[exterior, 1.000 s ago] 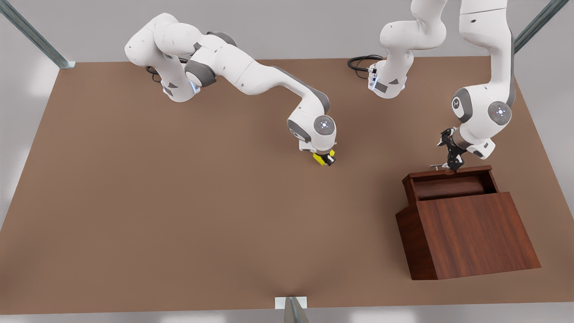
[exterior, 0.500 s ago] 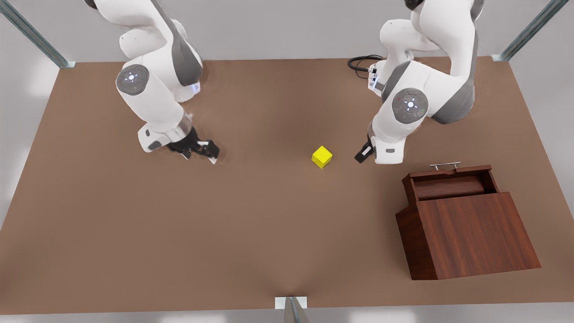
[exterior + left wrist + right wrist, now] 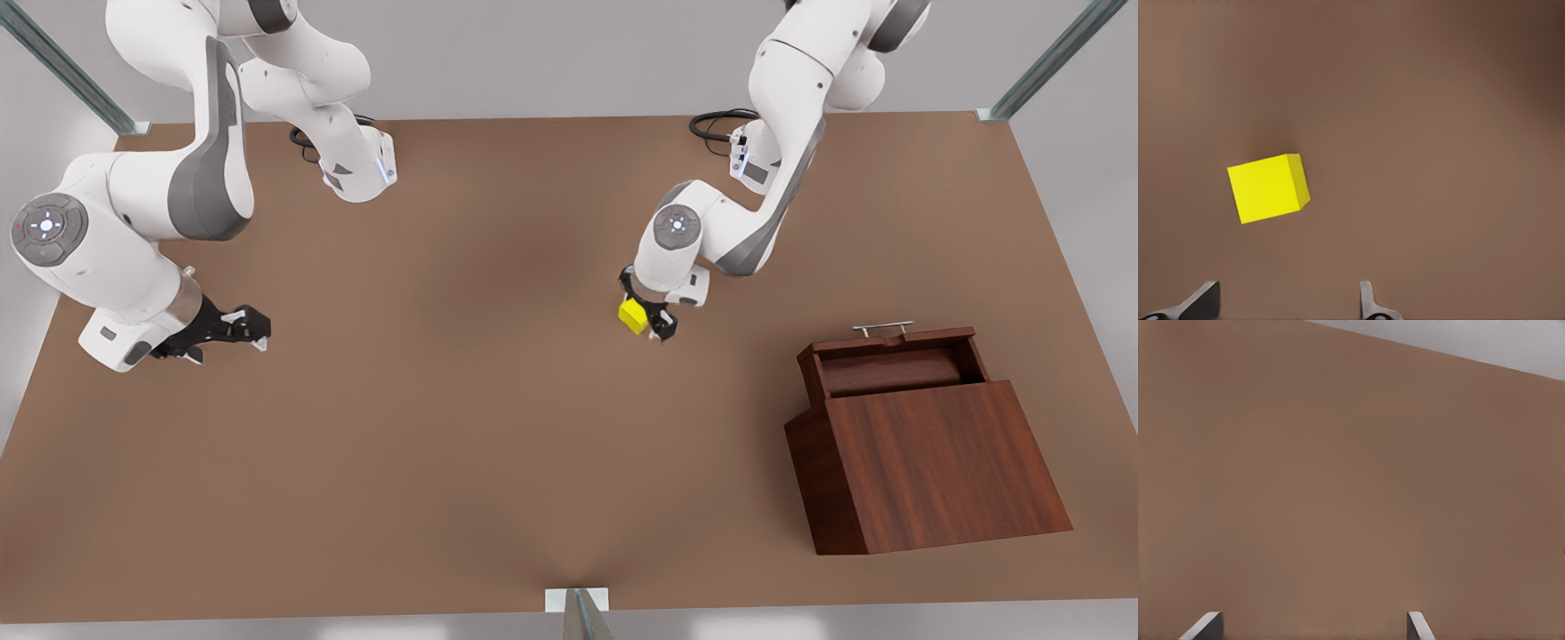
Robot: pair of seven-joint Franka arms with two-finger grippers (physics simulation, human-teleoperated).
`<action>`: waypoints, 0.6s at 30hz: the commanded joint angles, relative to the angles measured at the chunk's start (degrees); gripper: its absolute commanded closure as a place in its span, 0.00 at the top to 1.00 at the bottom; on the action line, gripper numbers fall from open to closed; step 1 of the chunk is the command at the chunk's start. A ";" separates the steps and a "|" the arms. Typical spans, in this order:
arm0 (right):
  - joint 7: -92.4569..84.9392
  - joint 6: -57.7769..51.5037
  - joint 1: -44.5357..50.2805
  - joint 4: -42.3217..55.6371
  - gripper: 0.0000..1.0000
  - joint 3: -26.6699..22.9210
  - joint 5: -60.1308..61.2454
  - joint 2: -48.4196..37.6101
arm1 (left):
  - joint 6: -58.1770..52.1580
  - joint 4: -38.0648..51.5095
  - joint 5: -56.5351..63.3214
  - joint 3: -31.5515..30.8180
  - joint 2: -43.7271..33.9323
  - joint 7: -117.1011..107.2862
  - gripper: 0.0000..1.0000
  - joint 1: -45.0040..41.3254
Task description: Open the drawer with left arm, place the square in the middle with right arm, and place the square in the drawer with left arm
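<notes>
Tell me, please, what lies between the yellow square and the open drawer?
Only bare tabletop separates the square from the drawer in the front view. The left gripper hangs over the square.

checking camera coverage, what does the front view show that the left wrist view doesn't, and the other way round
Front view alone: the cabinet with its drawer pulled open, the right gripper waiting open near the front view's left edge, and both arm bodies. Left wrist view alone: the clear gap between the left gripper's fingertips and the square. Shared: the yellow square on the brown tabletop, with the left gripper open at it.
</notes>
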 commanded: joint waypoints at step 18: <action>-0.35 0.00 -0.01 1.68 1.00 0.17 0.18 0.10 | 8.50 -7.23 -1.35 0.00 3.47 -6.67 1.00 -2.17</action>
